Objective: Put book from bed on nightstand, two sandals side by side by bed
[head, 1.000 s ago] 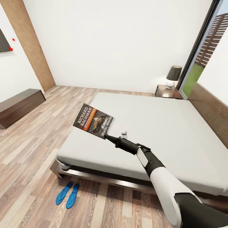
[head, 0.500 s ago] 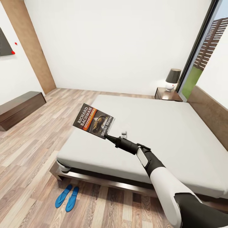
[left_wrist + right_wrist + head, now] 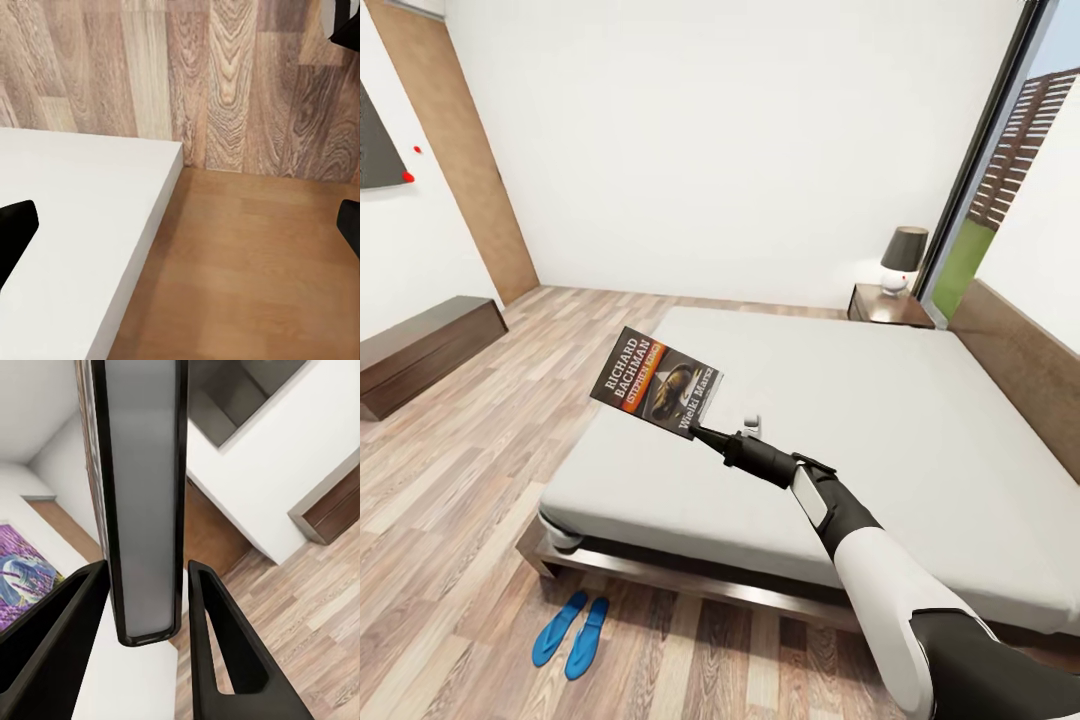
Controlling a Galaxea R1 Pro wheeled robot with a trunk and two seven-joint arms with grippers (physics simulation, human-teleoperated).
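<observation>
My right gripper [image 3: 700, 434] is pinched on the lower corner of the book [image 3: 657, 383], which I hold up in the air over the near left part of the bed [image 3: 840, 420], cover turned toward my head camera. The cover reads "RICHARD BACHMAN" in white at the top, then an orange band with lettering that looks like "STEPHEN" and a second word too small for me to make out, then a dark picture, and "Wielki Marsz" in white along the bottom edge. Along my own fingers [image 3: 225, 652] I see the book [image 3: 142, 502] edge-on, a grey strip of pages framed in black, standing between the two black fingers (one finger sits against it, the other shows a thin gap on its side). Below and to the left of my gripper, on the wood floor just off the bed's foot corner, the two blue sandals [image 3: 570, 634] lie side by side, close together and parallel. Far beyond the book, at the bed's far right corner beside the window, stands a nightstand [image 3: 890, 306] with a dark-shaded lamp [image 3: 902, 258] on it. Off to my far left a long dark dresser [image 3: 422, 352] sits against the wall. My left gripper [image 3: 180, 232] shows only dark fingertips at the frame edges, spread wide over a white slab and a plain brown wood surface.
</observation>
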